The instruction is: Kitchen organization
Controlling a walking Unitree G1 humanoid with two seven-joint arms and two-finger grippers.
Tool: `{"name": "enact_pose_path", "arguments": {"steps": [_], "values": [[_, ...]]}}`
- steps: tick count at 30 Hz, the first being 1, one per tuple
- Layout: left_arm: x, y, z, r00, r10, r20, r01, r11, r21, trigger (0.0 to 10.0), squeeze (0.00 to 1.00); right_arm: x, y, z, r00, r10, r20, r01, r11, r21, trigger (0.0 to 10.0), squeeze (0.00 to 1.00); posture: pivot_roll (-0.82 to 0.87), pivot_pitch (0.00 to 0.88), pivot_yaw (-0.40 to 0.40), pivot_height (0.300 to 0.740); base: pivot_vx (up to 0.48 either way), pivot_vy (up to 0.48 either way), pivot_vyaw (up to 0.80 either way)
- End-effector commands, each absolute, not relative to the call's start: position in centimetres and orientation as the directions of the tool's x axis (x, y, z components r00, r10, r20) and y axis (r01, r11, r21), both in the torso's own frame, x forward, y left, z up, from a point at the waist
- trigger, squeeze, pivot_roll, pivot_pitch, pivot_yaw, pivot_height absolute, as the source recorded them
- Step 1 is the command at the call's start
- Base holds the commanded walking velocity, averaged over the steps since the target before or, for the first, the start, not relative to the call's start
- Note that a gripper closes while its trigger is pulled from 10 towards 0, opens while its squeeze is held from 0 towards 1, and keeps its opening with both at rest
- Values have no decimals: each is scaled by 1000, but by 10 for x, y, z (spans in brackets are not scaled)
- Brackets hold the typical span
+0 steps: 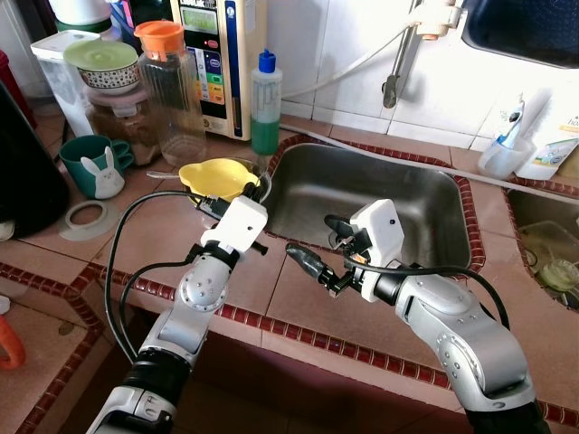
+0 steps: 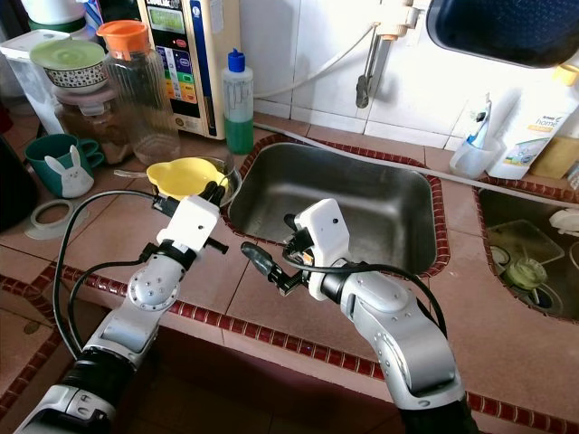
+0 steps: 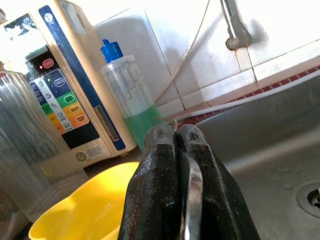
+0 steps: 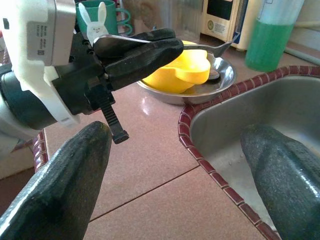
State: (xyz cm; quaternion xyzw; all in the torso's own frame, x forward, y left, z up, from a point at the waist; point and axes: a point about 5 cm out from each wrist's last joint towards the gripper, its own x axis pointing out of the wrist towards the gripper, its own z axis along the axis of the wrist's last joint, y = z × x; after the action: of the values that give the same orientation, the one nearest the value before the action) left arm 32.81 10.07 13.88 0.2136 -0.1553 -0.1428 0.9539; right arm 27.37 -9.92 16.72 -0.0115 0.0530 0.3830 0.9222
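Your left tool [image 4: 150, 47] is clenched on a spoon [image 4: 210, 49] over the yellow bowl [image 1: 215, 175]; your right tool [image 1: 317, 246] hangs released beside the sink [image 1: 425, 212].

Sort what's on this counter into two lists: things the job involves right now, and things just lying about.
In the job:
left gripper, shut on a metal spoon
yellow bowl
metal dish
sink
right gripper, open

Lying about:
green soap bottle
bunny mug
orange-lidded jar
tape roll
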Motion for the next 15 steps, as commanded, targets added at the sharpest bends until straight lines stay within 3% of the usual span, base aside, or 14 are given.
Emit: {"name": "enact_pose_path", "arguments": {"steps": [1, 15], "values": [[327, 97, 144, 899, -357, 254, 217, 866, 450, 0, 0, 277, -102, 172, 707, 701, -95, -704, 710, 1, 10000, 0, 111, 0, -44, 740, 0, 0, 0], [321, 83, 175, 832, -398, 386, 214, 873, 439, 0, 0, 277, -101, 173, 708, 701, -87, -704, 711, -2, 10000, 0, 115, 0, -47, 740, 0, 0, 0]]}}
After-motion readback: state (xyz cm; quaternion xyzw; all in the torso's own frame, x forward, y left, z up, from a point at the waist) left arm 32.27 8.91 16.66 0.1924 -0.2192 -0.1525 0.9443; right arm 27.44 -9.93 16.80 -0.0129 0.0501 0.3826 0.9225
